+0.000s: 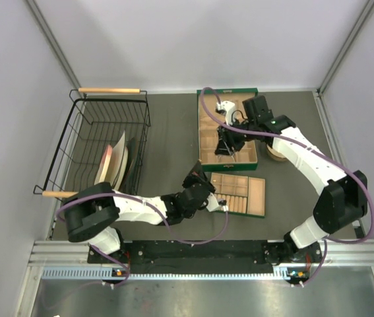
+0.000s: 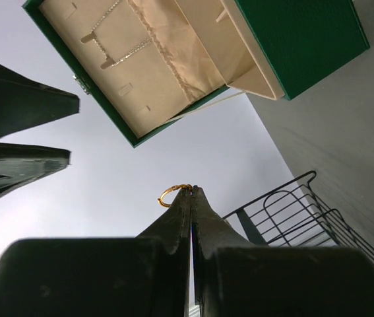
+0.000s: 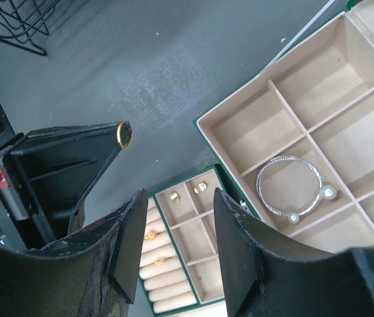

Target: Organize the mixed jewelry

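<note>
My left gripper (image 2: pixel 191 189) is shut on a thin gold ring (image 2: pixel 172 194), pinched at its very tip and held up in the air. In the right wrist view the same ring (image 3: pixel 124 135) sits on the left gripper's tip, left of the small tan tray (image 3: pixel 203 247). Several gold pieces lie in that tray: two studs (image 3: pixel 200 187) in the end compartments and two rings (image 3: pixel 150 234) on the rolls. My right gripper (image 3: pixel 173 247) is open and empty, hovering above the tray and the green box (image 3: pixel 318 119). From above, the left gripper (image 1: pixel 198 175) is beside the tray (image 1: pixel 258 195).
The open green jewelry box (image 1: pixel 208 125) holds a silver bracelet with two pearls (image 3: pixel 292 188). A round wooden stand (image 1: pixel 276 154) sits right of the box, partly behind my right arm. A black wire basket (image 1: pixel 81 142) with plates (image 1: pixel 115 162) stands at the left.
</note>
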